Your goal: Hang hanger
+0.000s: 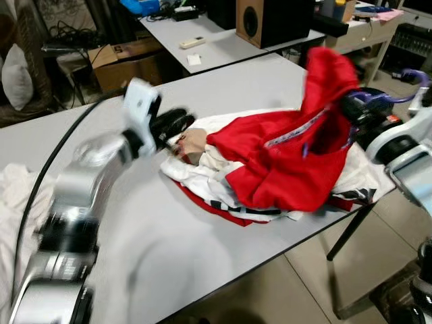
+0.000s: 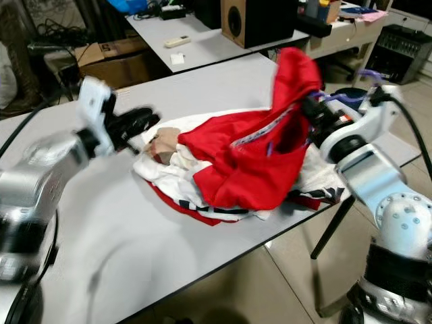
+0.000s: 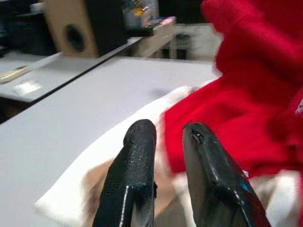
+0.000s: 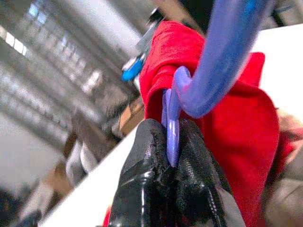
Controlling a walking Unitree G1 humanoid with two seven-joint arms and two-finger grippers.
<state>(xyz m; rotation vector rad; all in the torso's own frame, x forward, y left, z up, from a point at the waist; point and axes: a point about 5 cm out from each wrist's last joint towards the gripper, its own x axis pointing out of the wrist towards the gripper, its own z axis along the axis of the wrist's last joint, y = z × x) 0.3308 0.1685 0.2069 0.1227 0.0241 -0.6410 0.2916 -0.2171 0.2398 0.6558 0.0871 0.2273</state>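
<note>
Purple plastic is what your right gripper (image 4: pixel 173 156) has: its black fingers are pinched tight on the stem of the hanger (image 4: pixel 215 61), at the table's right edge. The hook (image 1: pixel 413 79) curls up and outward to the right, away from the table, while the hanger's body runs left into the red garment (image 1: pixel 297 158), so its long axis lies roughly across the table. That garment is lifted at its top and drapes down onto a heap of white and red clothes (image 2: pixel 175 172) on the grey table (image 1: pixel 223 88). Your left gripper (image 3: pixel 165 161) hovers over the pile's left end, fingers slightly apart, holding nothing.
</note>
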